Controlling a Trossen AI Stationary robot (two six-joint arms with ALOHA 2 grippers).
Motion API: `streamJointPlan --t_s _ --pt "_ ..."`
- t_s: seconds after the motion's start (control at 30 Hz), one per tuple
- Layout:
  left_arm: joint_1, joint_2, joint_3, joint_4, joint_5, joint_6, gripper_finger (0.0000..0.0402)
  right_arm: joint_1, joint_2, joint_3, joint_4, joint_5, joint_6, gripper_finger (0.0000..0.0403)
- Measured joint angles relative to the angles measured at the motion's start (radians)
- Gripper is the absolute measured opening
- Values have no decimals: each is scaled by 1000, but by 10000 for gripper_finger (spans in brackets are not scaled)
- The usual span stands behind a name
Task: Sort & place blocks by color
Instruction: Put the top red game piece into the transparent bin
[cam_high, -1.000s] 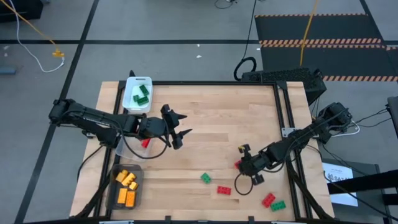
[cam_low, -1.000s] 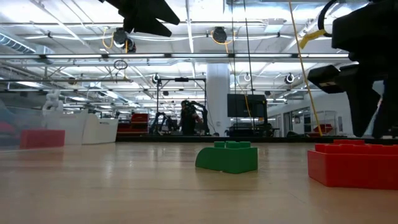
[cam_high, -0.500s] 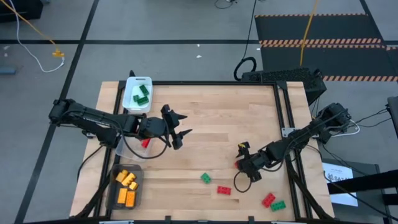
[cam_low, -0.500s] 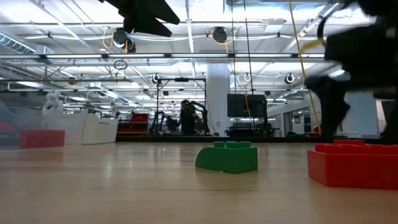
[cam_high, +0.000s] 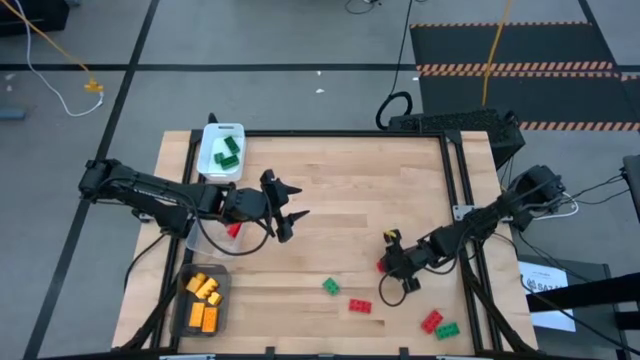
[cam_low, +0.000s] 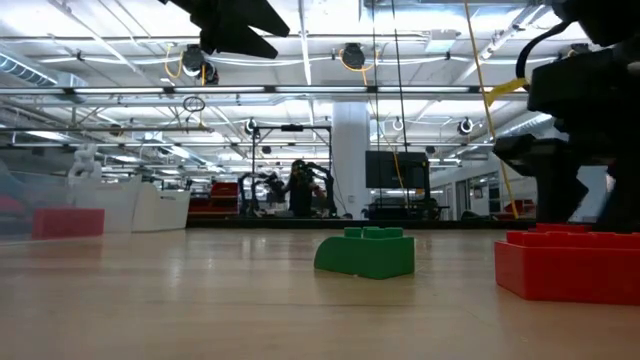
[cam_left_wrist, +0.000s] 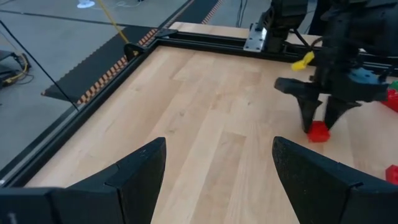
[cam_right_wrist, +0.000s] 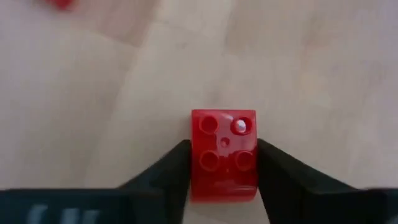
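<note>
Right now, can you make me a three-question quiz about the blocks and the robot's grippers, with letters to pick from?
1. Where are the green blocks that are already sorted?
A. In the white tray at the table's far left corner
B. In the dark tray
C. On the floor

2. What colour are the blocks in the dark tray?
A. Green
B. Blue
C. Yellow and orange

3. What is the right gripper doing?
A. Hanging far above the table
B. Sitting with a finger on each side of a red block
C. Holding a green block

Answers:
1 A: the high view shows green blocks inside the white tray.
2 C: the high view shows only yellow and orange blocks there.
3 B: the right wrist view shows the red block between both dark fingers.
</note>
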Motion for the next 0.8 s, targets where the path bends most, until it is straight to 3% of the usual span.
streamJointPlan --t_s 0.03,0.27,0.57,0.8 --pt "0 0 0 0 0 0 292 -3 -7 0 -1 17 -8 120" --pt "-1 0 0 29 32 34 292 -57 -42 55 41 124 -94 120" --pt "-33 57 -1 102 53 289 292 -214 -44 135 494 170 -352 120" --pt "-34 138 -2 173 52 363 292 -268 -23 167 594 170 -481 120"
